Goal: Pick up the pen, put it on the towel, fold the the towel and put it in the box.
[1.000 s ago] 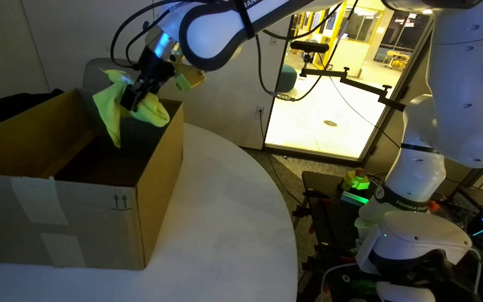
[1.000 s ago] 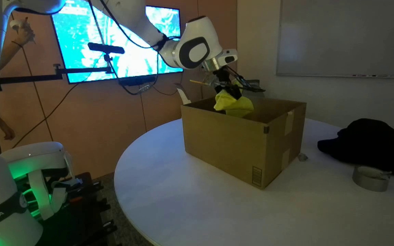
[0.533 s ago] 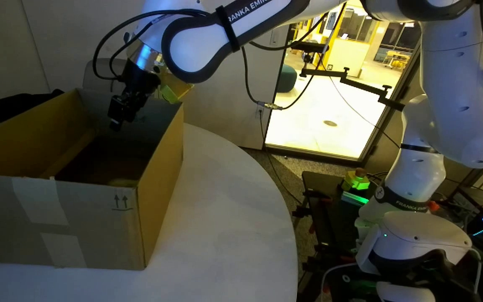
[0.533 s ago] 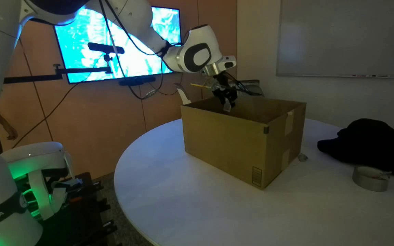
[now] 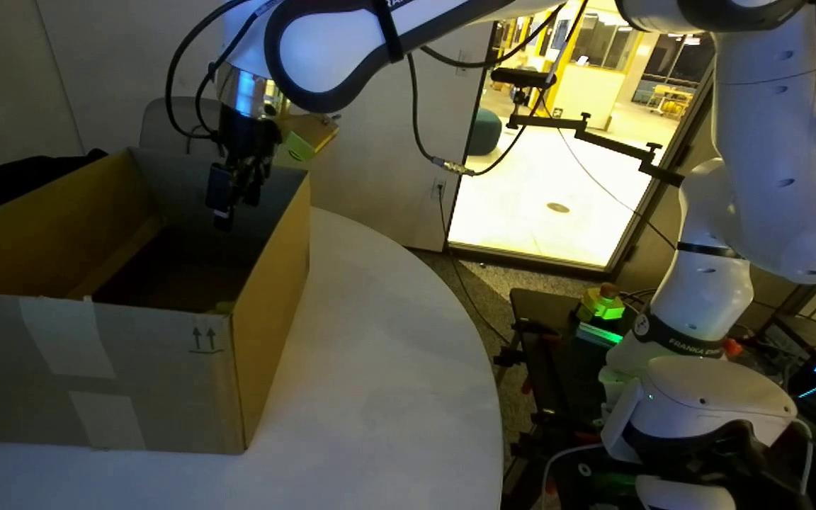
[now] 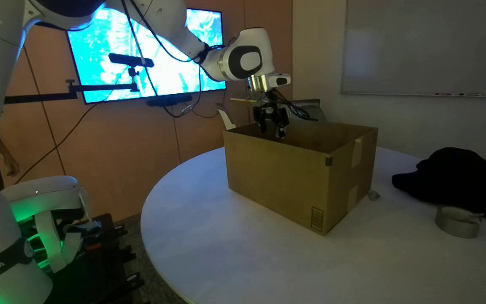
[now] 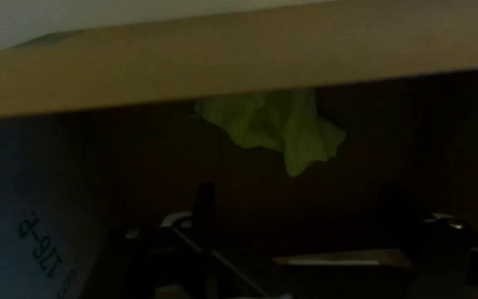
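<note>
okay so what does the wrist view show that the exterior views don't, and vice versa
Only the wrist view: the crumpled shape of the towel and readable print inside the box.
Only the exterior views: the arm and the black bundle.
Both: the box, the open gripper and, apparently, the towel, just a sliver in an exterior view.

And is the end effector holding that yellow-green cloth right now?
No, in the wrist view the yellow-green towel lies crumpled inside the box, apart from the end effector, whose jaws stand open.
</note>
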`<state>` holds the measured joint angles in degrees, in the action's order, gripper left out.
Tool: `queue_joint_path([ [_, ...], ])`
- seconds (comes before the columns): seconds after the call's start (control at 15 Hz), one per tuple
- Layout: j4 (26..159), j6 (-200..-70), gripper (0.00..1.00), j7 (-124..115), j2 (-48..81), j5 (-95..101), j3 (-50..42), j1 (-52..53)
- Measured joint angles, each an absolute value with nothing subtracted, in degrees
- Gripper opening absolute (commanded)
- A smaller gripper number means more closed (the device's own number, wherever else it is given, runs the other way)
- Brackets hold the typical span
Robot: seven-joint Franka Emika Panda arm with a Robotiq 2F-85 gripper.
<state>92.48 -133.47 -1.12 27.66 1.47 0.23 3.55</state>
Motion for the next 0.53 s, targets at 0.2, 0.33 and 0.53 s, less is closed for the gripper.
queue_joint_path([
  [0.2,97.9,-129.2,1.00,-0.2,21.6,1.5,-1.0,0.6],
  [0.33,102.3,-128.9,1.00,0.0,16.7,1.9,-2.6,-1.4],
  [0.53,108.7,-127.4,1.00,2.5,8.9,1.9,-4.3,-4.0],
])
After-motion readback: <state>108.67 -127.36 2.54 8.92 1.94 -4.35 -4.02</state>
